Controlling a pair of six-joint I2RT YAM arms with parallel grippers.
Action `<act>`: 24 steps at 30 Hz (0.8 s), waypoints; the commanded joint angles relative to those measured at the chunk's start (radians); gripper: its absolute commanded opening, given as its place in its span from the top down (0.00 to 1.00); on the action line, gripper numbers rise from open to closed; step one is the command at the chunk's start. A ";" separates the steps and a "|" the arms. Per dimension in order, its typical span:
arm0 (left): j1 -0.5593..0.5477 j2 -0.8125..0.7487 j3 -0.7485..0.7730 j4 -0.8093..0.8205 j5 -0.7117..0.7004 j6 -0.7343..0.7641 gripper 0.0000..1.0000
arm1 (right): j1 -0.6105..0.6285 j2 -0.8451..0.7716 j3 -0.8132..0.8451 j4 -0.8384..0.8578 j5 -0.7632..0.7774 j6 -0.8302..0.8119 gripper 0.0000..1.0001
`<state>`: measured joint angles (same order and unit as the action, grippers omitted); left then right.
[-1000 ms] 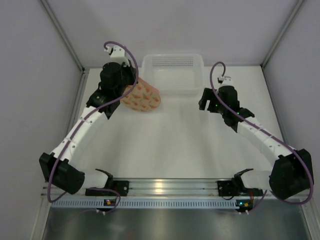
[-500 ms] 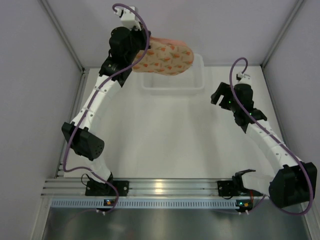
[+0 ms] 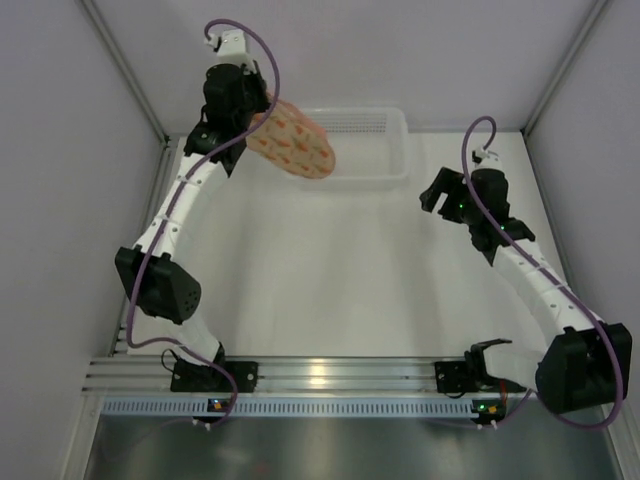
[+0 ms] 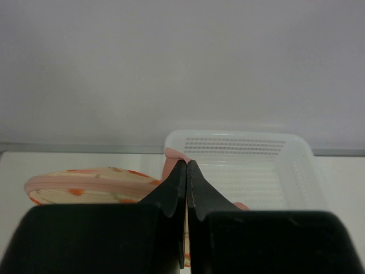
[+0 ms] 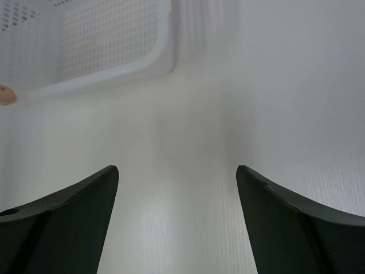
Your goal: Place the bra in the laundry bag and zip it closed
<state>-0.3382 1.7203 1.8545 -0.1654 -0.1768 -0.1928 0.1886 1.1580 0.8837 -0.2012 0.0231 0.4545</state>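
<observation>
We pinch the laundry bag (image 3: 292, 147) by its edge in the left jaws; it dangles just right of them, near the slotted basket (image 3: 400, 118). The right jaws gape wide, empty. No bra in view. The thin pinch may slip and drop the bag.

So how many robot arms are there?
2. The left arm reaches to the far left, with the left gripper shut on the laundry bag, held up near the white basket. The right arm stretches along the table's right side, with the right gripper open and holding nothing.
</observation>
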 commanded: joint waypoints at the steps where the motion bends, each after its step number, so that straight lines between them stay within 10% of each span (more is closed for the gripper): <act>1: 0.138 -0.102 -0.021 0.027 -0.039 -0.054 1.00 | -0.012 0.029 -0.006 0.046 -0.064 0.019 0.15; 24: 0.370 -0.113 -0.342 0.112 -0.081 -0.030 1.00 | -0.012 0.081 -0.028 0.068 -0.103 0.018 0.15</act>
<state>0.0338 1.6146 1.5177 -0.1532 -0.2428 -0.2398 0.1883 1.2400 0.8577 -0.1688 -0.0746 0.4736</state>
